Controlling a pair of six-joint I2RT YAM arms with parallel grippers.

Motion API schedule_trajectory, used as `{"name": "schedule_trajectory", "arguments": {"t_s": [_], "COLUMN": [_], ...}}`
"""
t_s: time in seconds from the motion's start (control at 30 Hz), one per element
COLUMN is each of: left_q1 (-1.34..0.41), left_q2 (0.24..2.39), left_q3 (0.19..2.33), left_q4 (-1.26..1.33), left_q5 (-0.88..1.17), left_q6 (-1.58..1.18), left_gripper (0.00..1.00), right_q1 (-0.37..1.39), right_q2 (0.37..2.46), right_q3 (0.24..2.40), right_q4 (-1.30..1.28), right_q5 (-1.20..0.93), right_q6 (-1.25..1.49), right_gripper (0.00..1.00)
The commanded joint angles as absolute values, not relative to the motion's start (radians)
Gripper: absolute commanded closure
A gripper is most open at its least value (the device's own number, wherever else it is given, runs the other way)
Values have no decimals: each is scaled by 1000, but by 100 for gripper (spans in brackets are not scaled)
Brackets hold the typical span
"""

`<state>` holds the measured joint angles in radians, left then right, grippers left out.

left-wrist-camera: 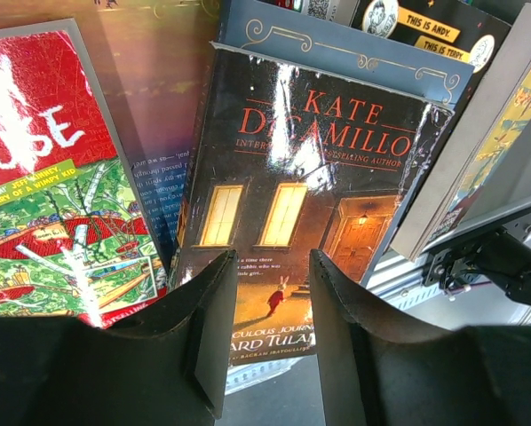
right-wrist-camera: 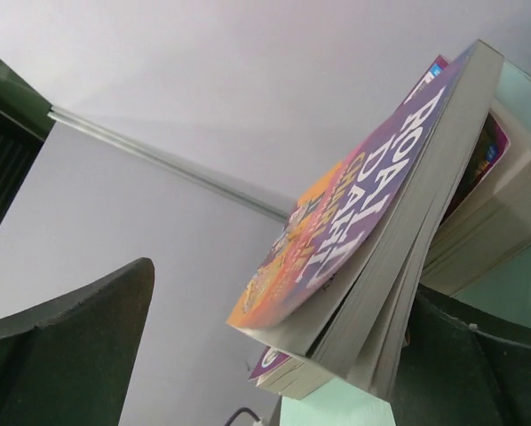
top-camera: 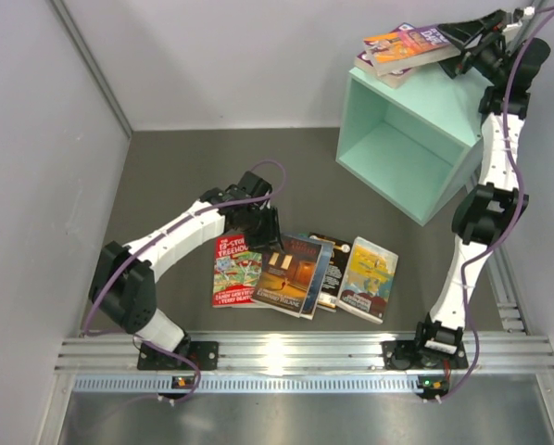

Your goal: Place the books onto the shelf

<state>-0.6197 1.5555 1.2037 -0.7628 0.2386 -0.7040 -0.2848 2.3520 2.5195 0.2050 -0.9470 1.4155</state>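
White walls close round a dark grey worktop (top-camera: 166, 185), with the arm bases on a metal rail (top-camera: 305, 352) at its near edge. Toward the far right stands the mint-green shelf (top-camera: 384, 191), turned at an angle, its open face toward the camera and nothing inside it. On its top lie stacked books: a purple-and-orange paperback (top-camera: 409, 44) uppermost, hanging slightly past the edge, and at least one more book (top-camera: 388, 74) beneath it. The right pincer (top-camera: 462, 48) is raised at the end of that top paperback and is released. In the wrist view its jaws stand wide, one well clear of the pages and the other low beside the stack.

Four or five more books lie overlapping in a row near the rail. From the left they are a red cartoon cover (top-camera: 232, 269), a dark cover with lit windows (top-camera: 291, 273) lying on a blue-edged one (top-camera: 316, 269), a black one (top-camera: 333, 269), and a yellowish one (top-camera: 370, 278) at the right end. The left pincer (left-wrist-camera: 273, 284) hangs over the far edge of the dark cover. Its jaws are partly apart and the book shows through the gap. It seems to be gripping nothing, though whether the fingertips touch the cover is hard to tell.
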Motion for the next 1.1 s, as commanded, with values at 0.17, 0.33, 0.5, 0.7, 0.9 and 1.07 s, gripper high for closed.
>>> {"name": "schedule_trajectory", "arguments": {"t_s": [0.17, 0.33, 0.5, 0.7, 0.9, 1.07], "left_q1": [-617, -620, -620, -634, -644, -653], "left_q2": [1569, 1583, 1615, 1658, 1683, 1664], "left_q3": [1246, 1246, 1267, 1296, 1305, 1286], "left_q4": [-729, -707, -695, -678, -666, -666], "left_q5": [239, 250, 261, 276, 288, 275], "left_q6": [-733, -747, -750, -753, -761, -773], "left_gripper": [57, 57, 57, 58, 59, 59], "right_q1": [-321, -371, -388, -371, -311, -278], "right_q2": [2301, 2224, 2171, 2092, 2085, 2023], "right_q3": [2404, 2391, 2396, 2315, 2327, 2322], "right_q4": [144, -50, -228, -362, -376, -318], "right_q5": [-881, -813, -770, -712, -732, -641], "right_q6": [1330, 1146, 972, 841, 828, 831], "right_gripper": [0, 0, 0, 0, 55, 99]}}
